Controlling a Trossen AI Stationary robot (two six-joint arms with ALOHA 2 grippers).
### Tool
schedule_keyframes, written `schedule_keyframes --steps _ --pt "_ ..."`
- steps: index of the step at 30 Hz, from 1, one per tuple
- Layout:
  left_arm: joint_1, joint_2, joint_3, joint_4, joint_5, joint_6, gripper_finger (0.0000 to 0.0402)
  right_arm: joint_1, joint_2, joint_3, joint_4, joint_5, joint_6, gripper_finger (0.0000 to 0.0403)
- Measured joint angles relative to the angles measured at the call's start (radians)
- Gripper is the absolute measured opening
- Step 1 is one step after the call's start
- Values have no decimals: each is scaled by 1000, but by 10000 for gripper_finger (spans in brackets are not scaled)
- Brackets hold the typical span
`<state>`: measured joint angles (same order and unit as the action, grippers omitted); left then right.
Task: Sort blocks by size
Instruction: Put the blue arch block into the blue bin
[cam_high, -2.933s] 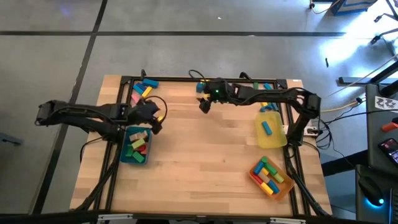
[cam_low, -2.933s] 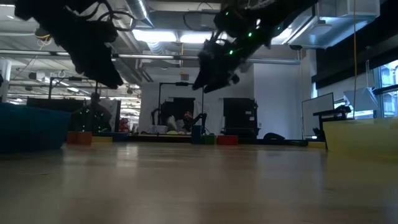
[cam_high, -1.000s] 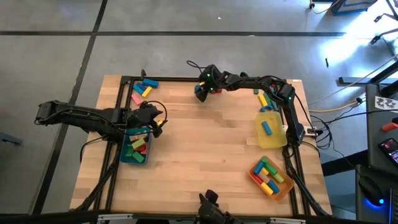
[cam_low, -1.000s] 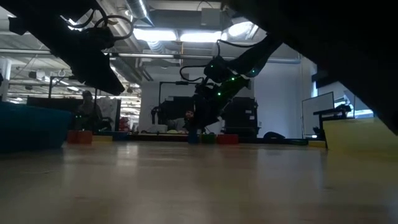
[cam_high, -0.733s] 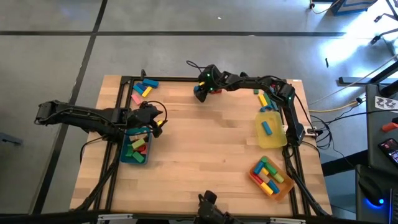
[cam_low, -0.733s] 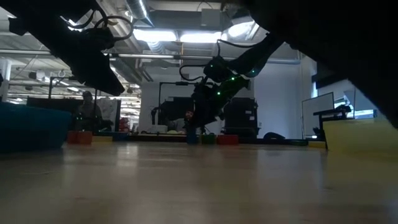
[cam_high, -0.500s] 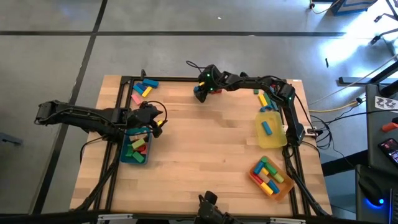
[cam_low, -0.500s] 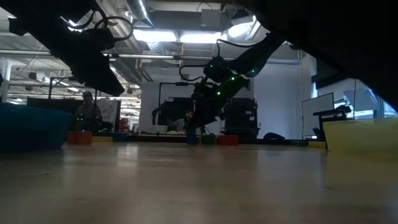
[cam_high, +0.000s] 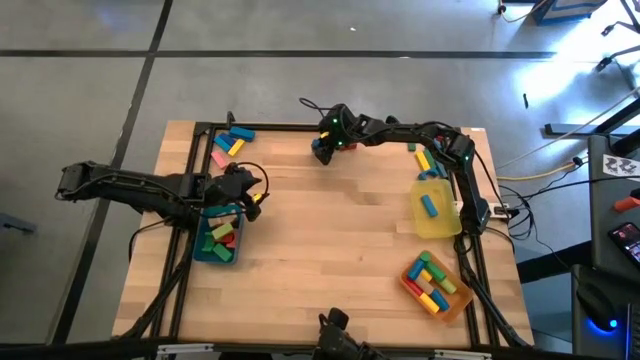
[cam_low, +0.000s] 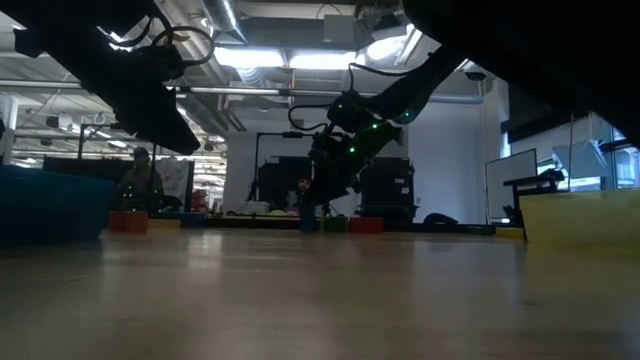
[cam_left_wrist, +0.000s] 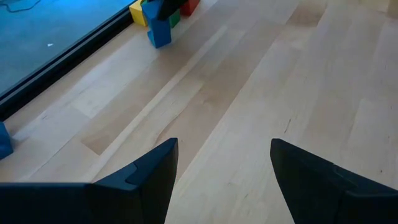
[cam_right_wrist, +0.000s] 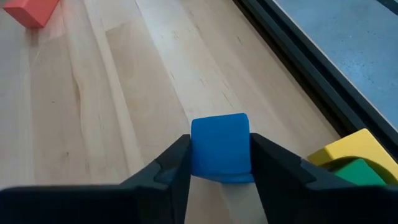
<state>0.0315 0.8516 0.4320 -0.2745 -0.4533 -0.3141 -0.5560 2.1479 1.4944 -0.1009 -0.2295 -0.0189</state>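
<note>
Dark shapes of both arms fill the top of the low view, so the far blocks show there only as small coloured lumps. Seen from above, the right gripper (cam_high: 320, 150) at the table's far edge hides what it holds; its wrist view shows its fingers clamped on a blue block (cam_right_wrist: 219, 147), with a yellow block (cam_right_wrist: 348, 149) and a green block (cam_right_wrist: 348, 171) just beside it. The left gripper (cam_high: 243, 192) hangs over bare table beside the teal tray (cam_high: 199, 245), fingers (cam_left_wrist: 140, 180) apart and holding nothing. That tray holds green, red and yellow blocks. The yellow tray (cam_high: 436, 226) holds one blue bar (cam_high: 428, 206). The orange tray (cam_high: 462, 296) holds a mixed heap. Loose blocks (cam_high: 229, 143) lie near the far left corner.
</note>
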Motion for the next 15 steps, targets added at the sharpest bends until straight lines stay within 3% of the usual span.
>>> schedule_keyframes --steps 3,8,15 --pt "0 0 0 0 0 0 239 0 -3 0 -4 -9 9 148" --pt "0 0 0 4 0 -4 239 0 -24 -2 -14 -115 48 149" --pt "0 0 1 39 0 1 239 27 -40 0 -10 -130 48 149"
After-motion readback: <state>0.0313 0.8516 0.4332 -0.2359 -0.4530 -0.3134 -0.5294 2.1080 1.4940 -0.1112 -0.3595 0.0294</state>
